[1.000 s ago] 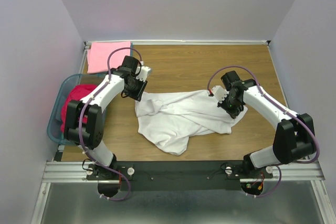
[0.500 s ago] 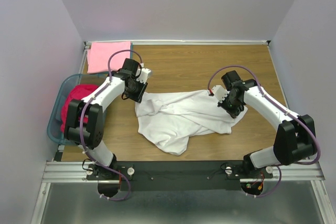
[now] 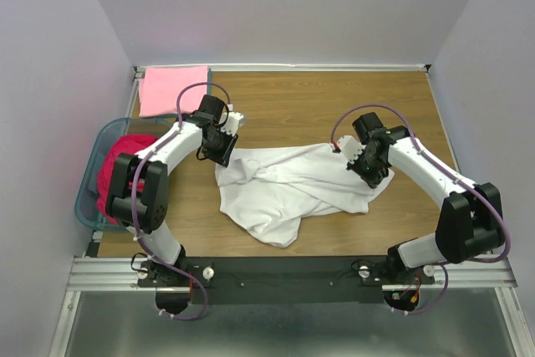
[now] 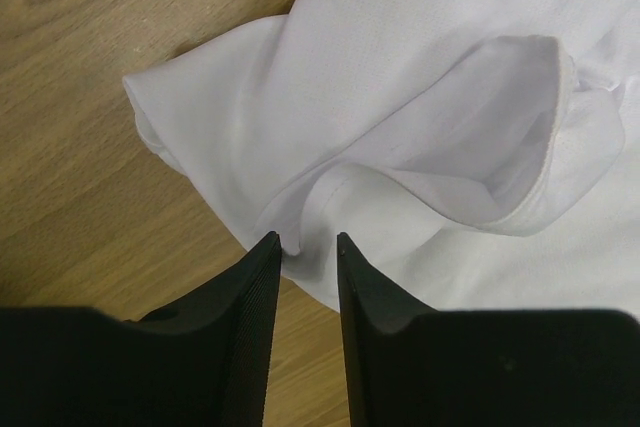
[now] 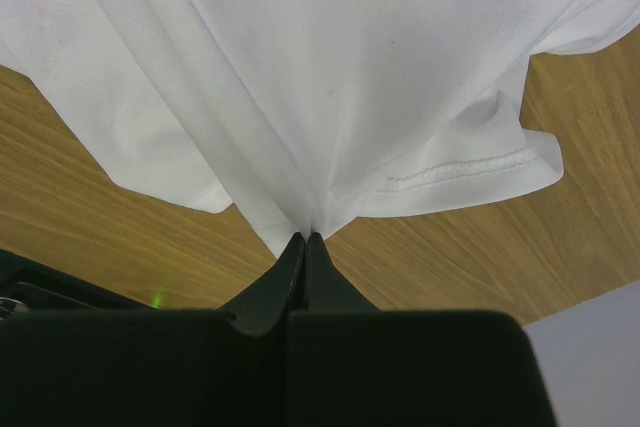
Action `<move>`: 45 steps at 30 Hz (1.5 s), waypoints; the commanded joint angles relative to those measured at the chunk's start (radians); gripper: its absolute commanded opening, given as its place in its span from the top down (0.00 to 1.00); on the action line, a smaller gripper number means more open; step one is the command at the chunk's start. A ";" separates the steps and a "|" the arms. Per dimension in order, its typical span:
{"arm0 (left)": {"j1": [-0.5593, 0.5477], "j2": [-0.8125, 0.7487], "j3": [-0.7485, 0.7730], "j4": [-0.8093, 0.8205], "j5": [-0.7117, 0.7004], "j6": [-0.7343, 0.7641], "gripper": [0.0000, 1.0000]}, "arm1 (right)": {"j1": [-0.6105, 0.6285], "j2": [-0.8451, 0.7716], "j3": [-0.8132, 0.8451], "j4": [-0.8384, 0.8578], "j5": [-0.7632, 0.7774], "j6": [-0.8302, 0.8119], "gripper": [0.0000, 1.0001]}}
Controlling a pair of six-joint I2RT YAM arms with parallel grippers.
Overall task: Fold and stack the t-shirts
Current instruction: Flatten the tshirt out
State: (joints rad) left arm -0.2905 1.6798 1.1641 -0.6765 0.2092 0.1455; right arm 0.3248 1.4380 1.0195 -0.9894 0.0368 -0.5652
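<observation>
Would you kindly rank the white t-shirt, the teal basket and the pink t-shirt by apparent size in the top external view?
1. white t-shirt
2. teal basket, partly hidden
3. pink t-shirt, folded

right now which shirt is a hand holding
The white shirt, crumpled mid-table: the right hand pinches its edge. The pink shirt lies flat; the red shirt sits in the basket.

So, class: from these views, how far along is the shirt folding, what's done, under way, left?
Done: the pink shirt lies folded at the far left corner of the table. In hand: the white shirt lies crumpled mid-table, the right claw shut on its edge, the left claw slightly open at another edge. Left: folding it and the red shirt, bunched in the teal basket, then stacking.
</observation>
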 commanded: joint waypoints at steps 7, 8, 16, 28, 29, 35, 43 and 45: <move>-0.007 0.012 -0.004 0.008 0.012 0.009 1.00 | -0.007 -0.017 0.019 -0.018 0.009 0.013 1.00; 0.004 0.005 0.000 0.005 0.004 0.009 1.00 | -0.007 -0.019 0.019 -0.018 0.011 0.013 0.99; 0.154 -0.080 0.284 -0.078 0.150 0.129 1.00 | -0.036 -0.011 0.174 -0.015 0.031 0.013 0.99; 0.192 0.018 0.789 -0.140 0.312 0.236 1.00 | -0.193 0.108 0.609 0.012 0.057 -0.024 0.99; 0.197 0.011 0.787 -0.115 0.315 0.236 1.00 | -0.196 0.111 0.625 0.018 0.063 -0.025 0.99; 0.205 -0.066 0.773 0.103 0.270 0.249 1.00 | -0.225 0.137 0.760 0.109 0.140 -0.025 0.99; 0.225 -0.026 1.143 0.178 0.343 0.177 1.00 | -0.228 0.259 1.270 0.123 0.170 -0.028 0.99; 0.226 -0.043 1.143 0.228 0.337 0.149 1.00 | -0.228 0.280 1.329 0.124 0.189 -0.050 0.99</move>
State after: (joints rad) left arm -0.0738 1.6688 2.2772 -0.5690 0.5167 0.3485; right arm 0.1036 1.6966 2.2292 -0.8951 0.1661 -0.5823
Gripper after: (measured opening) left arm 0.007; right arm 0.008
